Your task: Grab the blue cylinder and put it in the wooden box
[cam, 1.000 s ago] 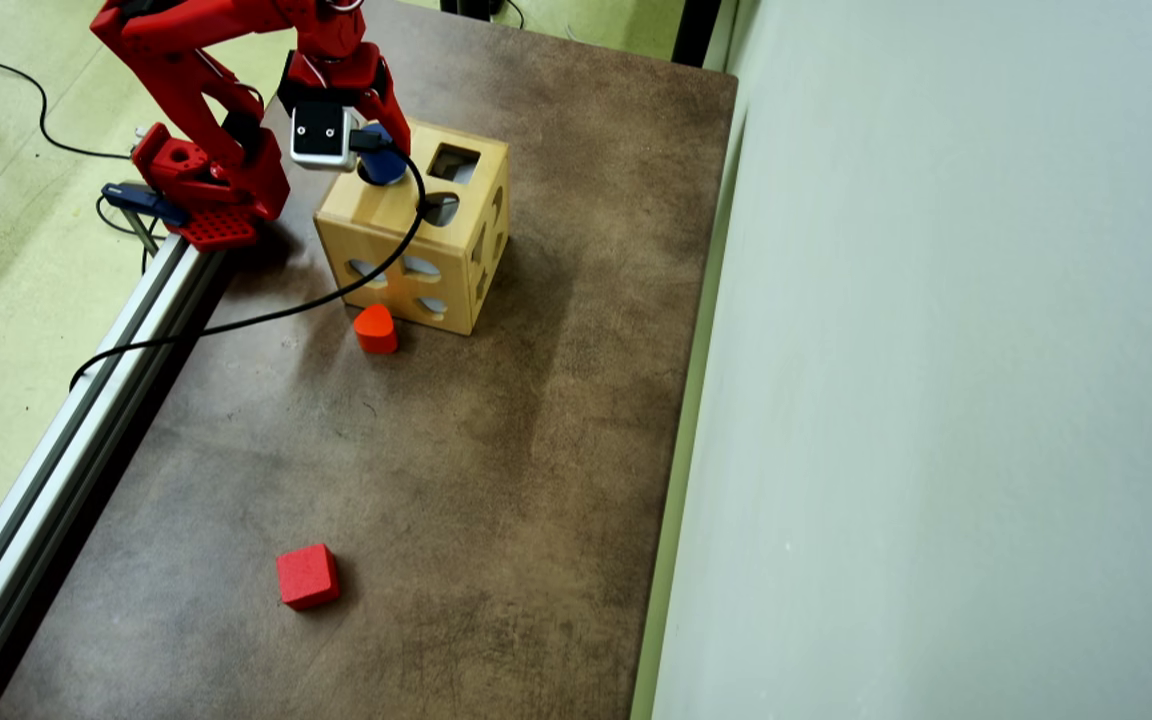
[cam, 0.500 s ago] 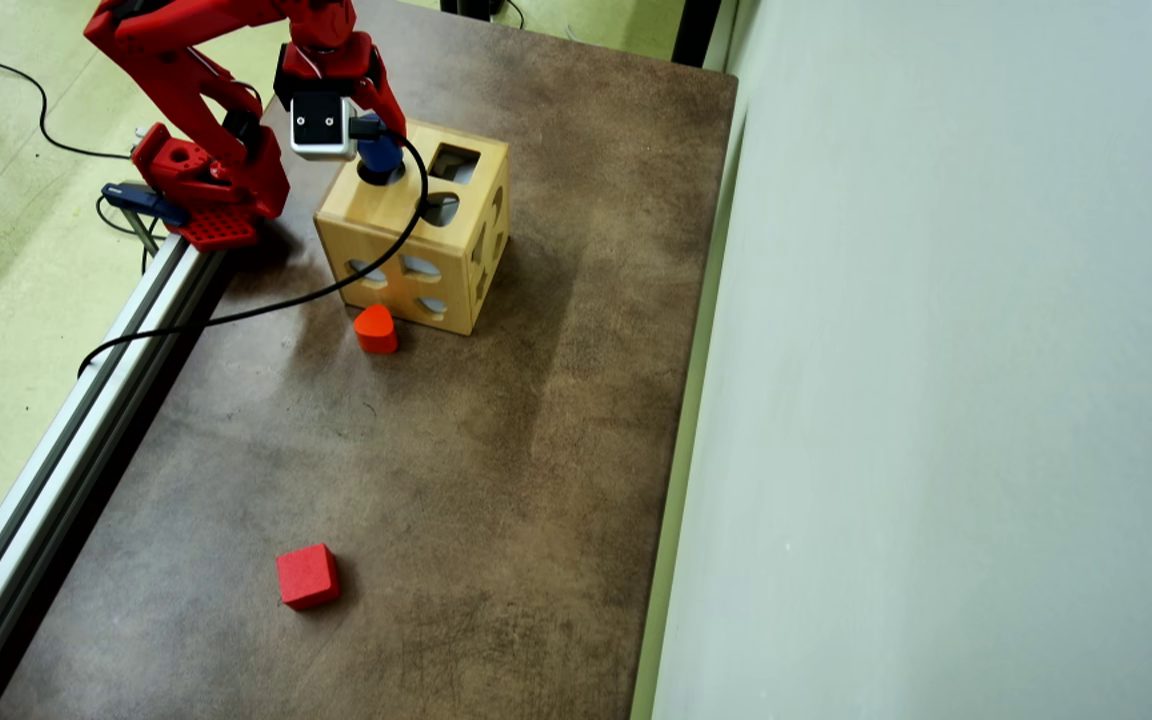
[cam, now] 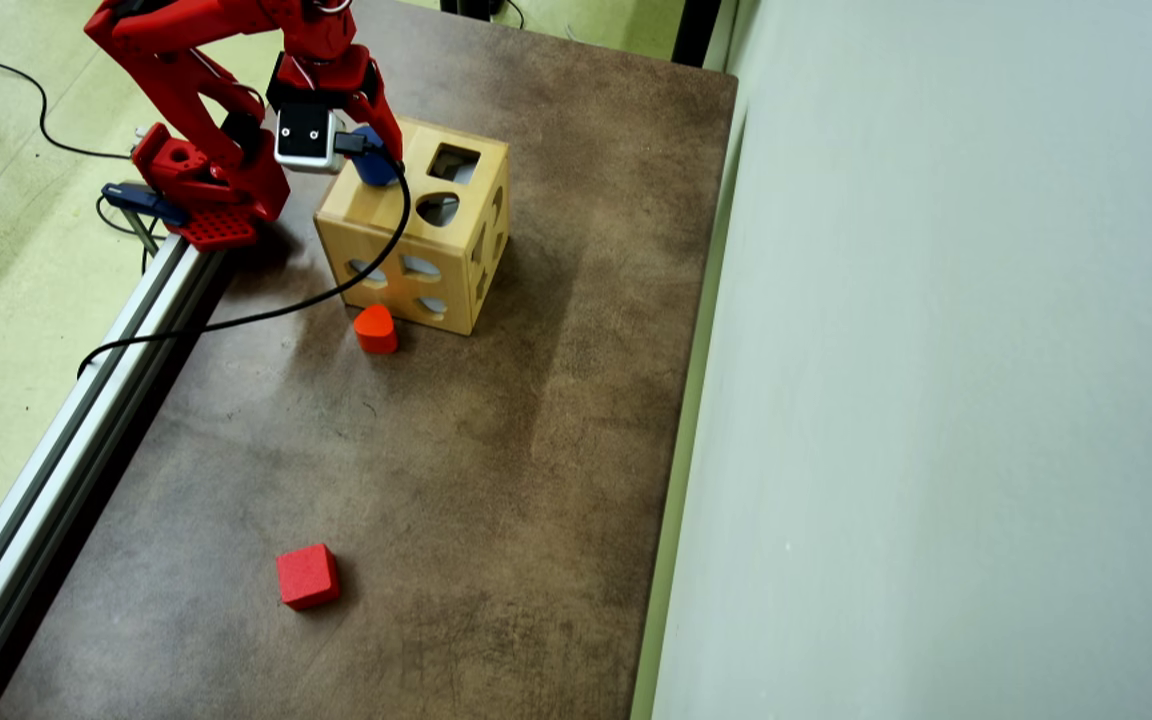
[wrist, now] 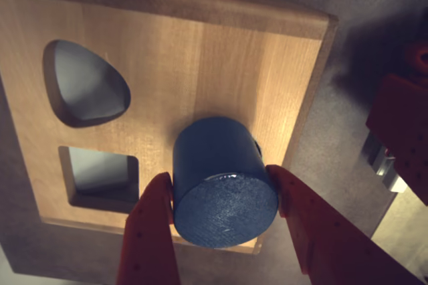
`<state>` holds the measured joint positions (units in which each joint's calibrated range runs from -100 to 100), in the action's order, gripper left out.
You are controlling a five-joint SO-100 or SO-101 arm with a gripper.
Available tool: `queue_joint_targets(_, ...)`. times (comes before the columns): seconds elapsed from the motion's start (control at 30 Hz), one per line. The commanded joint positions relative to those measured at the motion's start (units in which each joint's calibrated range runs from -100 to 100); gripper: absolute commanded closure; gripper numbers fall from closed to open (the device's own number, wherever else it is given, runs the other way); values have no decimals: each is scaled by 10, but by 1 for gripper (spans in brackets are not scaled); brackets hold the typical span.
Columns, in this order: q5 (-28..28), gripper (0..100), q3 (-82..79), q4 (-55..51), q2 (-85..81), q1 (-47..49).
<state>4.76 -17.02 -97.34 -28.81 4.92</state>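
Wrist view shows your red jaws pinching the small blue cylinder [wrist: 221, 188] above the light wooden box [wrist: 200, 64], over its top face.

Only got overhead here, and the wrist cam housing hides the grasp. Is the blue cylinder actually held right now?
Observer: Yes. In the wrist view the blue cylinder is clamped between both red fingers, one on each side.
Operator: Is it in the round hole?
Observer: Not dropped in yet. Its far end meets the top of the wooden box and covers the round hole, but most of its body stands above the wood.
Operator: Where on it do the fingers sit?
Observer: Near the end that faces the camera. That flat round face is fully exposed.
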Motion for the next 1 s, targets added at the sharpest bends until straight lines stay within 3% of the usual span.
queue_joint_targets(0.0, 13, 81, -5, -6, -17, 3)
queue_joint_targets(0.97, 10, 79, 2, -6, -19, 31)
